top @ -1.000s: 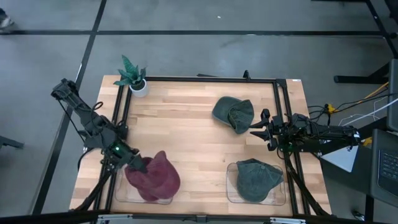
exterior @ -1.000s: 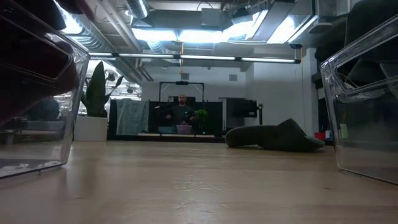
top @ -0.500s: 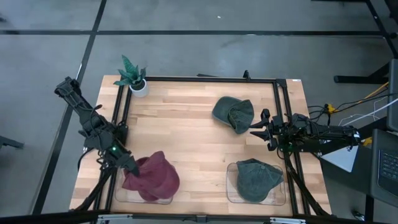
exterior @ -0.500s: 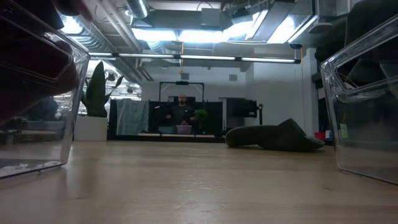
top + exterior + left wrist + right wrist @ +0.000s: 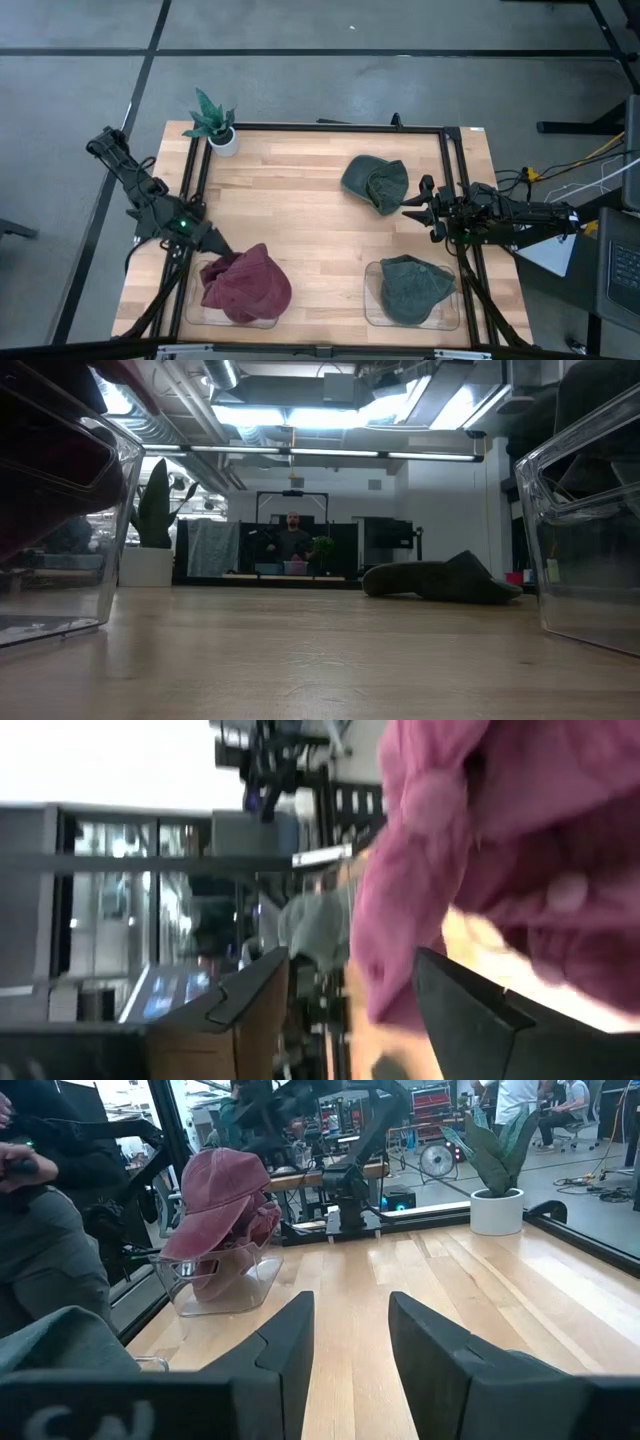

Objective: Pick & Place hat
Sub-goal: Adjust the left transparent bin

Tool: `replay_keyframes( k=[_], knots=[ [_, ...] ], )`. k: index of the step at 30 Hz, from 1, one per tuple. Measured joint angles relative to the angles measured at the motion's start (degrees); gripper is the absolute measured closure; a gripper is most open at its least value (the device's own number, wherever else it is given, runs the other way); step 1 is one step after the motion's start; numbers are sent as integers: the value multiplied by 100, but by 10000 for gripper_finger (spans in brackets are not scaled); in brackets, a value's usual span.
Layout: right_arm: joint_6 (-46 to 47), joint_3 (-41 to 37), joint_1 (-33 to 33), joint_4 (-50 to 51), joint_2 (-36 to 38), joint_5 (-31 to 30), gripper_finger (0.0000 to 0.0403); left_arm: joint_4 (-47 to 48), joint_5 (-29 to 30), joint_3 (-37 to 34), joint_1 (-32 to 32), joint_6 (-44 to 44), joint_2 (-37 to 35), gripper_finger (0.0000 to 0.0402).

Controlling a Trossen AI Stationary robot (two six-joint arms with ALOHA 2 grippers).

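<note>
A maroon hat [image 5: 248, 287] lies crumpled in the clear bin [image 5: 195, 318] at the table's near left and rises above its rim. My left gripper [image 5: 218, 247] stands open just off the hat's far-left edge. In the left wrist view the hat's cloth [image 5: 500, 840] fills the right side, beyond the spread fingers. A green hat [image 5: 374, 183] rests flat on the table at the far right. Another green hat [image 5: 412, 288] sits in the near-right clear bin [image 5: 372, 315]. My right gripper [image 5: 408, 208] waits open at the table's right edge, between those two, with nothing in it.
A potted plant [image 5: 215, 125] stands at the far left corner. A black frame rail runs along the left, far and right sides of the wooden table. Bare wood lies in the table's middle, between the bins and the loose green hat. A person sits in the room beyond.
My left gripper has let go of the maroon hat and drawn back toward the table's far left edge. The hat, tugged a little leftward half a second ago, has slumped back into the bin and stays there.
</note>
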State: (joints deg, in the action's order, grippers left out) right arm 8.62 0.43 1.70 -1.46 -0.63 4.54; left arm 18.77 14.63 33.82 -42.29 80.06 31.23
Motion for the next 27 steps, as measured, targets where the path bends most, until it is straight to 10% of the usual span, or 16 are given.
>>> replay_keyframes(
  k=[18,27],
  knots=[
    [7,0,1,1,1,0,271,-696,64,-63,602,-1188,-1146,189],
    [3,0,1,1,-1,0,271,-1857,-400,-1802,722,-937,-2582,189]
  ],
)
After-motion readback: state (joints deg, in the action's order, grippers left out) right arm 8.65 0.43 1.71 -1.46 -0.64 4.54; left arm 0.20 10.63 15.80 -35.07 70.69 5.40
